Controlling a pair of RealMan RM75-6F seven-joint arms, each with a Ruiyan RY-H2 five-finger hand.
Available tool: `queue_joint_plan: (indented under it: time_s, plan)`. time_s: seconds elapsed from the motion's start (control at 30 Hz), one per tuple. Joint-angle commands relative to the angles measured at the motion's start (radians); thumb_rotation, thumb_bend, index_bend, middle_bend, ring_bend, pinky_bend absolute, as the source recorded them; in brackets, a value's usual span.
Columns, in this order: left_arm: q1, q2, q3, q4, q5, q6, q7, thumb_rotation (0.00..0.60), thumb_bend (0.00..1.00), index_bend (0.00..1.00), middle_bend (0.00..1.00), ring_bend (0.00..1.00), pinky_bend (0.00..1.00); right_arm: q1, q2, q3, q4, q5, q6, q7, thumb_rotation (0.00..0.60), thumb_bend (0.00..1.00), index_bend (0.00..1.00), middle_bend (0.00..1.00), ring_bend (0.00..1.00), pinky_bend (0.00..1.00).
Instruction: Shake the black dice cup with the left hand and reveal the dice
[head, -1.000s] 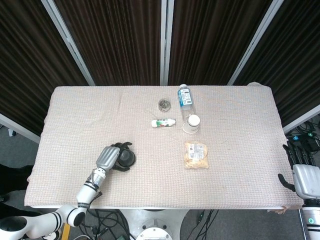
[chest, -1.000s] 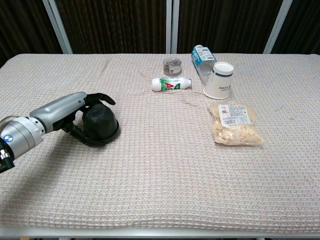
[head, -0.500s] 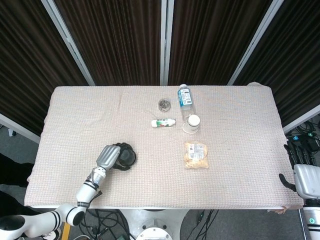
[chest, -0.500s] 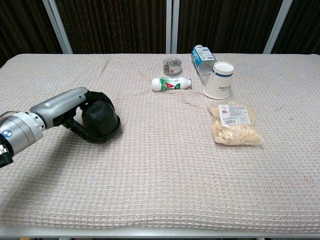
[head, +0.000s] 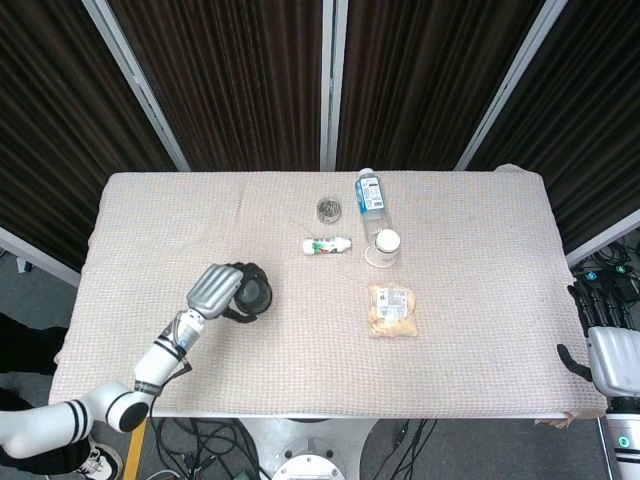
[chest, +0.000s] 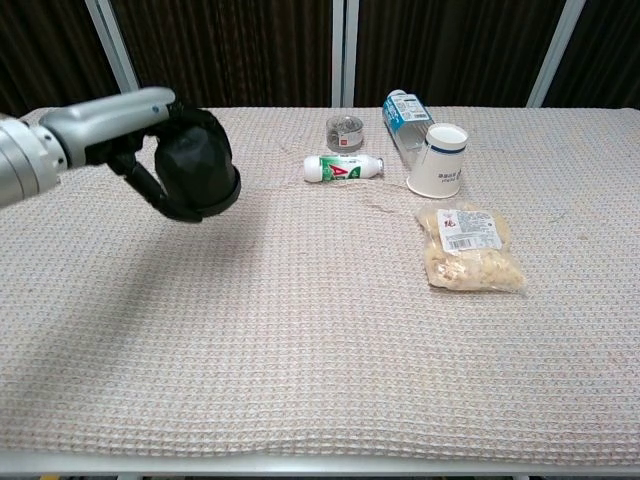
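Beige woven tablecloth before dark curtains

I see the black dice cup gripped in my left robot hand, domed, glossy, mouth facing down, lifted clear above the counter's left side.

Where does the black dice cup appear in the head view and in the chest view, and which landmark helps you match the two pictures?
Head view: black dice cup left of centre, gripped by the left hand.
Chest view: upper left, held in that hand, off the table.
Shared landmark: the white paper cup beside the water bottle.
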Motion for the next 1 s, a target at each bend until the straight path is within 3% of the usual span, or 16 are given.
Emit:
queue_joint_plan:
  time_s: [0.03, 0.13, 0.23, 0.37, 0.43, 0.47, 0.53, 0.6, 0.77, 0.9, 1.0]
  plan:
    - [-0.061, 0.108, -0.085, -0.117, -0.072, -0.034, 0.11, 0.6, 0.09, 0.43, 0.45, 0.38, 0.47, -0.001, -0.007, 0.0, 0.008, -0.022, 0.02, 0.013, 0.6, 0.19, 0.0, 0.0, 0.0, 0.0]
    - [-0.059, 0.11, -0.123, -0.149, -0.068, 0.08, 0.188, 0.6, 0.09, 0.43, 0.45, 0.38, 0.47, -0.001, -0.013, -0.001, 0.021, -0.03, 0.024, 0.026, 0.6, 0.19, 0.0, 0.0, 0.0, 0.0]
    - [-0.033, 0.061, -0.077, -0.131, -0.08, 0.113, 0.178, 0.6, 0.09, 0.43, 0.45, 0.38, 0.47, 0.001, -0.017, -0.003, 0.03, -0.028, 0.015, 0.037, 0.6, 0.19, 0.0, 0.0, 0.0, 0.0]
    - [-0.034, 0.003, 0.048, -0.009, -0.22, -0.096, 0.136, 0.6, 0.09, 0.41, 0.45, 0.38, 0.47, 0.001, -0.014, -0.003, 0.033, -0.021, 0.008, 0.039, 0.6, 0.19, 0.0, 0.0, 0.0, 0.0]
    - [-0.059, -0.011, 0.064, 0.044, -0.312, -0.19, 0.147, 0.6, 0.09, 0.4, 0.46, 0.38, 0.48, -0.001, -0.014, -0.001, 0.033, -0.017, 0.012, 0.04, 0.6, 0.19, 0.0, 0.0, 0.0, 0.0]
    - [-0.066, -0.016, 0.051, 0.053, -0.332, -0.185, 0.151, 0.6, 0.09, 0.4, 0.46, 0.38, 0.48, -0.001, -0.013, -0.001, 0.033, -0.016, 0.013, 0.039, 0.6, 0.19, 0.0, 0.0, 0.0, 0.0]
    - [-0.068, -0.021, 0.005, 0.04, -0.324, -0.106, 0.152, 0.6, 0.09, 0.4, 0.46, 0.38, 0.48, -0.002, -0.013, 0.0, 0.034, -0.011, 0.011, 0.038, 0.6, 0.19, 0.0, 0.0, 0.0, 0.0]
    - [-0.058, -0.026, -0.063, -0.003, -0.248, 0.053, 0.139, 0.6, 0.09, 0.41, 0.46, 0.38, 0.48, 0.0, -0.015, 0.001, 0.035, -0.007, 0.006, 0.039, 0.6, 0.19, 0.0, 0.0, 0.0, 0.0]
    - [-0.051, -0.118, -0.181, 0.02, 0.035, 0.483, 0.083, 0.6, 0.09, 0.41, 0.46, 0.38, 0.48, 0.004, -0.02, -0.005, 0.043, -0.01, -0.008, 0.045, 0.6, 0.19, 0.0, 0.0, 0.0, 0.0]
    - [-0.063, -0.15, -0.213, 0.049, 0.1, 0.585, 0.04, 0.6, 0.09, 0.41, 0.46, 0.38, 0.48, 0.002, -0.018, -0.002, 0.044, -0.01, -0.001, 0.05, 0.6, 0.19, 0.0, 0.0, 0.0, 0.0]
    - [-0.065, -0.192, -0.206, 0.113, 0.122, 0.629, 0.012, 0.6, 0.09, 0.41, 0.46, 0.38, 0.48, 0.001, -0.018, 0.0, 0.047, -0.004, -0.002, 0.054, 0.6, 0.19, 0.0, 0.0, 0.0, 0.0]
